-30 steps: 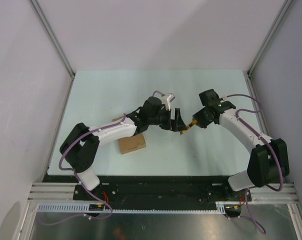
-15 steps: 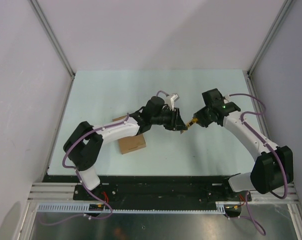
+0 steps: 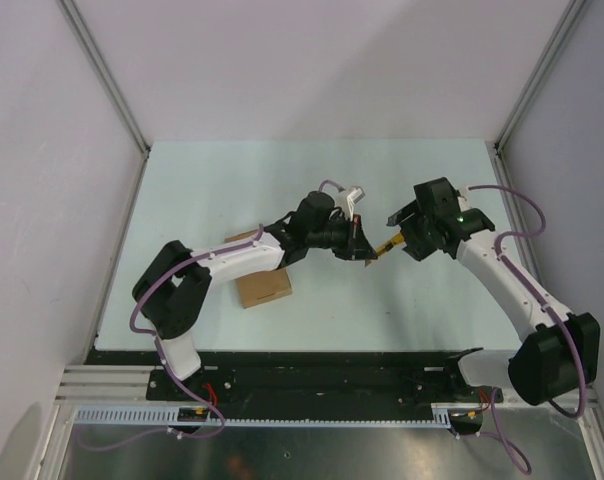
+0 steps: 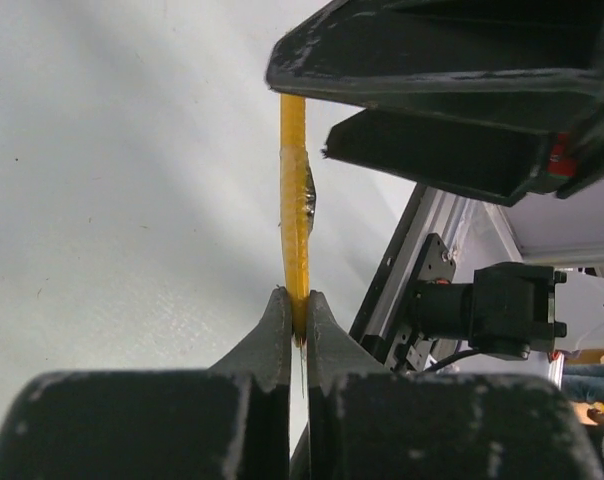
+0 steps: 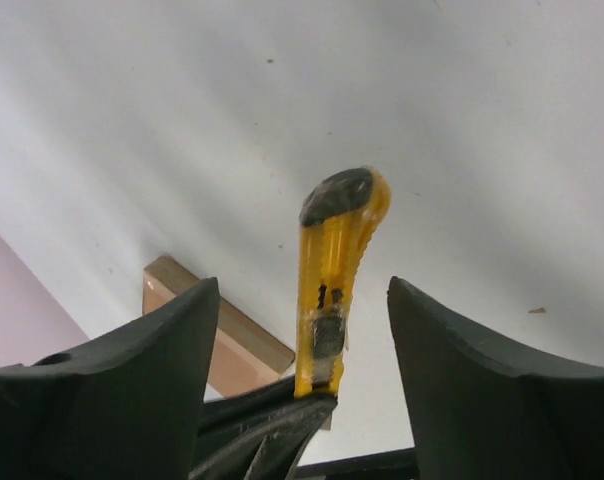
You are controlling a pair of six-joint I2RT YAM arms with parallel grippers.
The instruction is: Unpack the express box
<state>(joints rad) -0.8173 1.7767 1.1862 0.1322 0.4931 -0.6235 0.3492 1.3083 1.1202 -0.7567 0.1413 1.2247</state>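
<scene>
The express box [image 3: 264, 288], flat brown cardboard, lies on the table under my left forearm; its corner also shows in the right wrist view [image 5: 217, 335]. A yellow-black utility knife [image 3: 384, 248] hangs in the air between the two grippers. My left gripper [image 3: 366, 250] is shut on the knife's lower end [image 4: 295, 200], its jaws pinching the thin yellow body. My right gripper [image 3: 396, 234] is open. Its fingers [image 5: 462, 380] stand apart on either side of the knife [image 5: 337, 260] without touching it.
Grey walls and aluminium posts [image 3: 107, 80] enclose the pale table [image 3: 282, 180] on three sides. A black base rail [image 3: 312, 375] runs along the near edge. The right arm's elbow [image 3: 552, 365] sits at the near right.
My left jaws have shut on the knife. My right jaws, which held it before, have opened off it, and the right arm has drawn slightly to the right.
</scene>
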